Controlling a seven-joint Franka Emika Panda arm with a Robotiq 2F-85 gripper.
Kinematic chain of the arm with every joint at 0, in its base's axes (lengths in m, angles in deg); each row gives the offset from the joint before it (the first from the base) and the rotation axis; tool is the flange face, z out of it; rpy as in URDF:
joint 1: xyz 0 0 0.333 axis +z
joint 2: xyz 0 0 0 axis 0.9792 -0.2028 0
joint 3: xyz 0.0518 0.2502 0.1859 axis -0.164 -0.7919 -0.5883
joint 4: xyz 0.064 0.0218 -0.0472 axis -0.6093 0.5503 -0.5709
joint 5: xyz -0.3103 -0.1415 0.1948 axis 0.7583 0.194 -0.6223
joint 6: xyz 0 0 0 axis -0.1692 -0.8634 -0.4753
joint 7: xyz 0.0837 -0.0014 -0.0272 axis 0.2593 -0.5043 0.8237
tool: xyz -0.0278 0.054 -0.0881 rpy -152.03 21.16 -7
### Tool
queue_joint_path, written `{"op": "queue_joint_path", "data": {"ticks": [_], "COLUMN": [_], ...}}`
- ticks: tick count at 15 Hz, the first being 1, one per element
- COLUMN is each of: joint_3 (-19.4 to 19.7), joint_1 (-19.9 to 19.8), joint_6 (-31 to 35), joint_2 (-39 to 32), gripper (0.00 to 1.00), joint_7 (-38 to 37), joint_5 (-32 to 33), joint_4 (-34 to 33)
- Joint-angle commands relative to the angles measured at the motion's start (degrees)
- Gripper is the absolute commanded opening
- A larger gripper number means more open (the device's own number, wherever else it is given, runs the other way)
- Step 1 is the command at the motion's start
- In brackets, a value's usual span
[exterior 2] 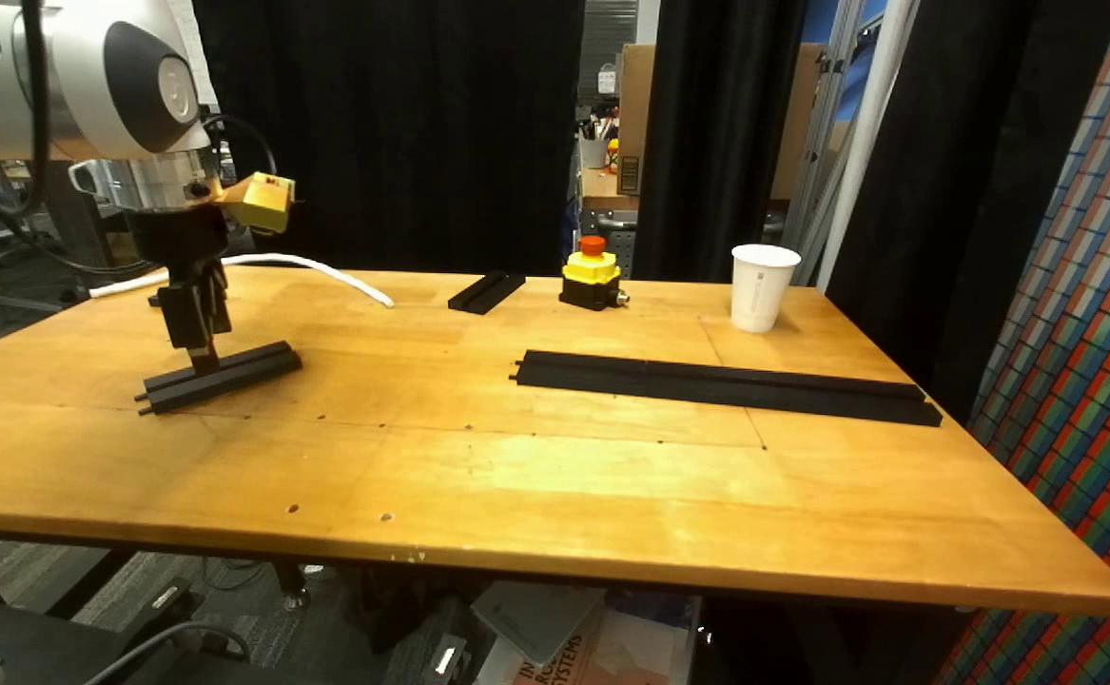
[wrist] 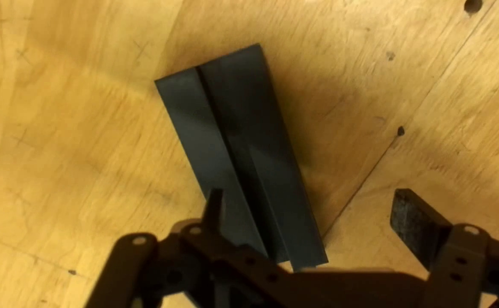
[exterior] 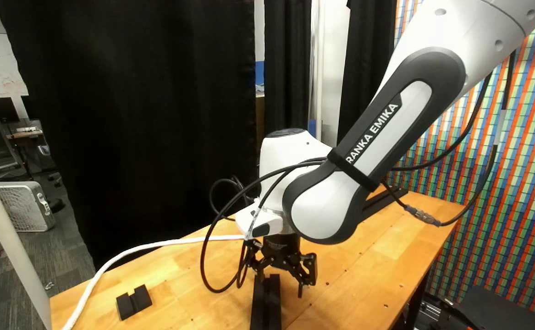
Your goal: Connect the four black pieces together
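A grooved black bar (wrist: 240, 154) lies flat on the table under my gripper. It also shows in both exterior views (exterior: 266, 307) (exterior 2: 255, 373), with small pins at one end. My gripper (wrist: 309, 192) is open and holds nothing. One finger is over the bar's near left part and the other is apart from it, over bare wood. The gripper (exterior: 280, 286) is low above the table; exact contact cannot be told. A long black strip (exterior 2: 726, 385) lies on the right; how many bars form it is unclear. Another grooved black bar (exterior 2: 486, 292) lies at the back.
A short, stubby grooved black piece (exterior: 133, 302) lies at the table's left end. A white cable (exterior: 157, 245) runs along the back edge. A red and yellow emergency stop (exterior 2: 591, 273) and a white paper cup (exterior 2: 761, 290) stand at the back.
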Motion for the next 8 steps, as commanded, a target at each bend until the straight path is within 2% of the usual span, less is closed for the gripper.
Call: {"op": "queue_joint_path", "data": {"ticks": [1,8], "joint_3": [-0.42,-1.0], "joint_1": [0.61,1.21], "joint_6": [2.02,4.63], "joint_2": [-0.93,-4.39], "gripper": [1.0,1.0], "joint_7": [-1.56,-4.41], "joint_5": [1.45,1.51], "joint_4": [-1.13,-2.67]}}
